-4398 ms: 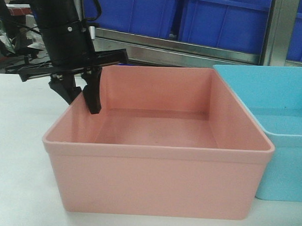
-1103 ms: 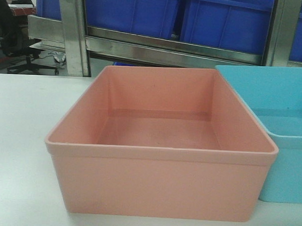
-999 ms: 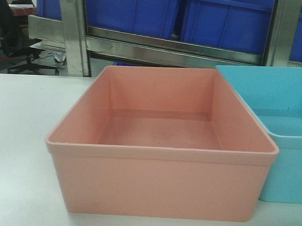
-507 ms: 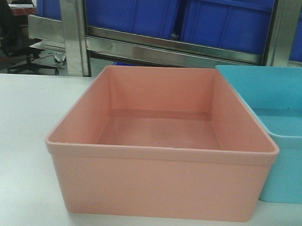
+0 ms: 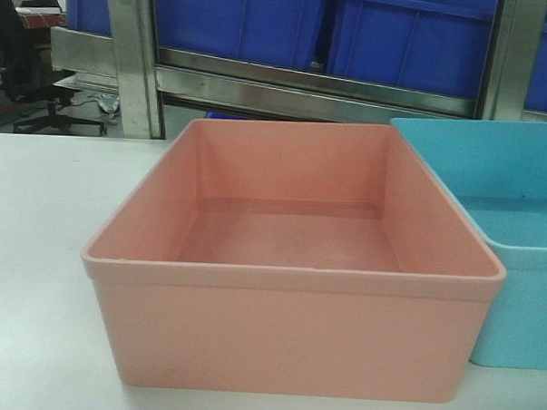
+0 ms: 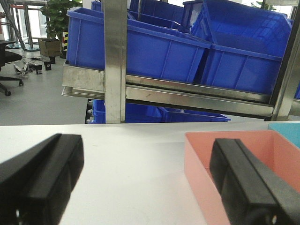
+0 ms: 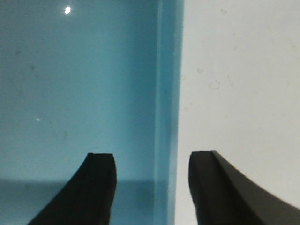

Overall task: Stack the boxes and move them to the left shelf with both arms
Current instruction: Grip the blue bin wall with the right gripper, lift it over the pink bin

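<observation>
Right end effector (image 7: 151, 159) is spread open and empty, with the blue tub (image 7: 79, 84)'s side wall running right between its fingers: one finger over the tub's inside, the other over the tabletop (image 7: 239, 93). I'd drop straight down and pinch that wall well below the rim so the tub doesn't tilt on the lift. Left end effector (image 6: 145, 150) is open too, holding nothing; the pink tub (image 6: 197, 159) sits just ahead to its right, not stacked yet.

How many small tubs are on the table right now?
2. The pink tub sits centre front; the blue tub stands just to its right, cut off by the frame. Others could be out of view.
</observation>
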